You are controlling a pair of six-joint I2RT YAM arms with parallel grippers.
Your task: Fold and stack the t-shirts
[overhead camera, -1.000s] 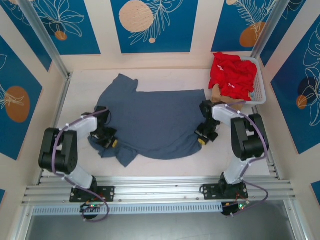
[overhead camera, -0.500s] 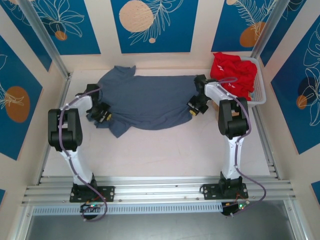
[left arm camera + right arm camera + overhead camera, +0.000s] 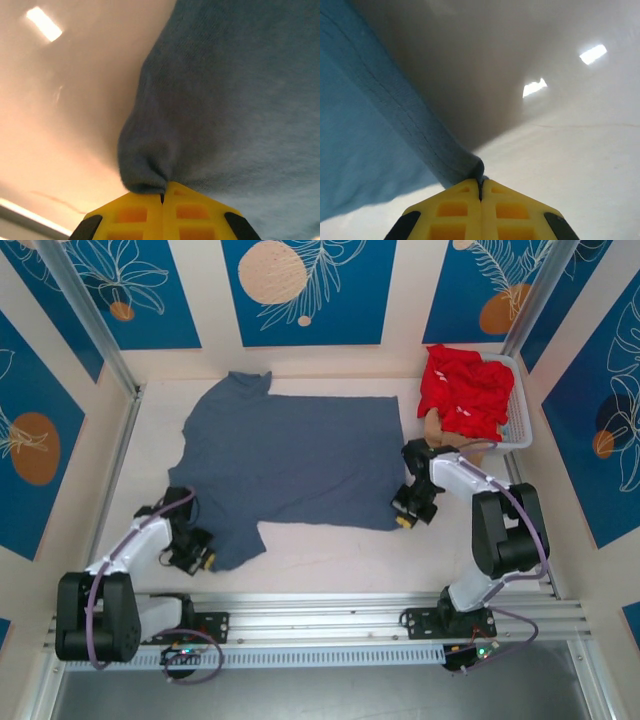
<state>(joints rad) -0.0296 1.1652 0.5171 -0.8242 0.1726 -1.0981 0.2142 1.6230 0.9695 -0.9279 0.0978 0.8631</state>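
Both arms have drawn back from the far edge toward the near edge of the desk point(image 3: 330, 565), pulling the slate blue-grey t-shirt point(image 3: 295, 465) with them. It now lies spread wider and flatter than half a second ago. The shirt covers the middle and far part of the desk, one sleeve toward the far edge on the left side.

The left arm point(image 3: 140, 540) reaches to the shirt's near-left corner. Its jaws are closed on a bunched fold of the cloth, and the yellow fingertips point(image 3: 135, 217) press together in the left wrist view. The right arm point(image 3: 460, 475) reaches to the near-right corner, where its jaws are closed on the stitched hem.

Red t-shirts point(image 3: 462, 390) sit heaped in a white basket point(image 3: 520, 425) at the far right corner of the desk.
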